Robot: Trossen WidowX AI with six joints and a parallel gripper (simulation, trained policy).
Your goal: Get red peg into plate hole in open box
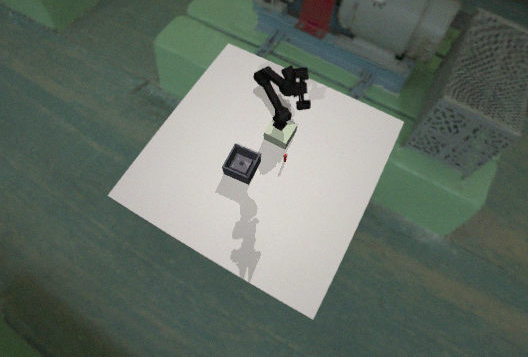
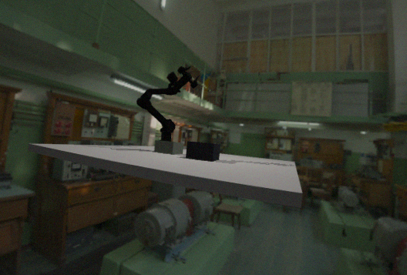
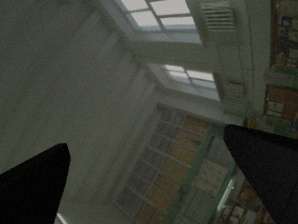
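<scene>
The red peg point(image 1: 285, 158) appears to stand upright on the white table top, beside the arm's pale base, in the top view. I cannot make it out in the exterior view or the wrist view. The dark open box point(image 1: 236, 174) point(image 2: 203, 151) stands to the left of the peg in the top view. The plate point(image 1: 245, 168) with a small dark hole shows at its bottom. My gripper point(image 1: 303, 89) point(image 2: 194, 73) point(image 3: 148, 142) is wide open and empty. It is high above the table, beyond the base from the peg and box, with its fingers pointing away from the table.
The arm rises from its pale base point(image 1: 276, 137) point(image 2: 168, 147), close to both peg and box. The white table top point(image 1: 190, 161) point(image 2: 247, 176) has open edges all round. The wrist view shows only the ceiling, windows point(image 3: 177, 22) and far walls of the hall.
</scene>
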